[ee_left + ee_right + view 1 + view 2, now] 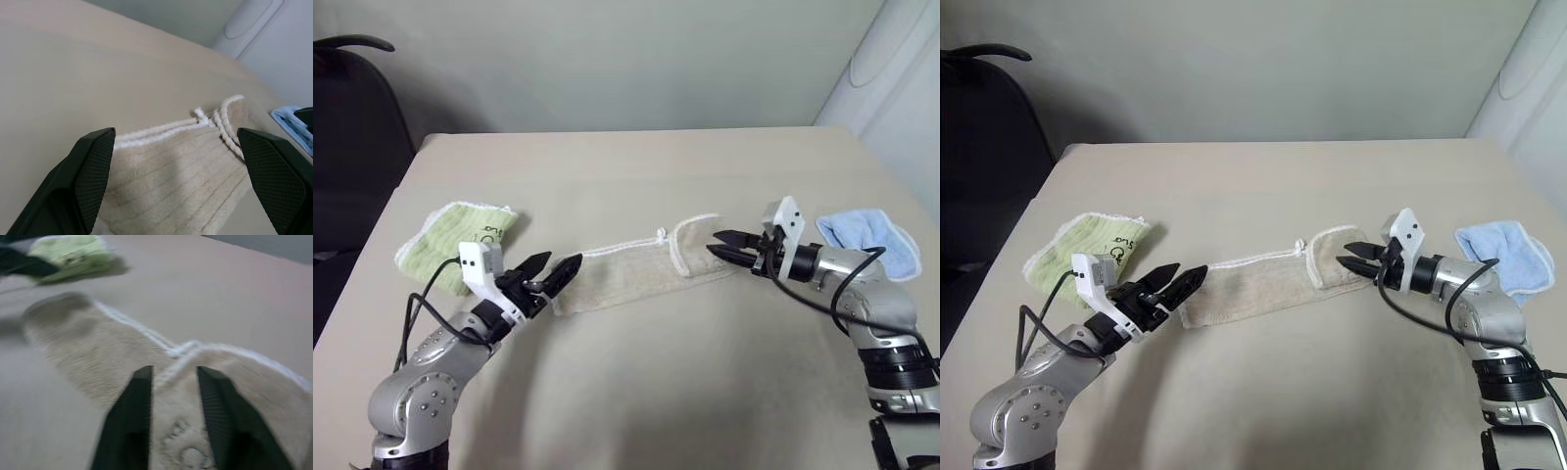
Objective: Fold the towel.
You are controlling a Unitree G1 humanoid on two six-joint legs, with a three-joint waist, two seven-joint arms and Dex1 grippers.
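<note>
The beige tabletop [636, 392] carries all the cloths in view. Across its middle lies the towel [636, 271], a long, narrow tan strip of ribbed terry with white stitched edging, running from near the left end effector to the right one. Its right end is folded back over itself into a rounded flap, and a small white loop [661, 234] sticks out at the far edge, just where that flap begins.

A light green striped cloth [450, 240] sits folded on the robot's left, just beyond the left arm and apart from the towel. A light blue cloth [868, 240] lies folded on the right, behind the right arm.

The left end effector [558, 271] hovers at the towel's left end with its black fingers [93, 171] spread wide, one on either side of the strip in the left wrist view, holding nothing. The right end effector [724, 245] points at the folded right end; its fingers [132, 416] stand narrowly apart, with towel visible in the gap between them. They are not pinching the cloth.
</note>
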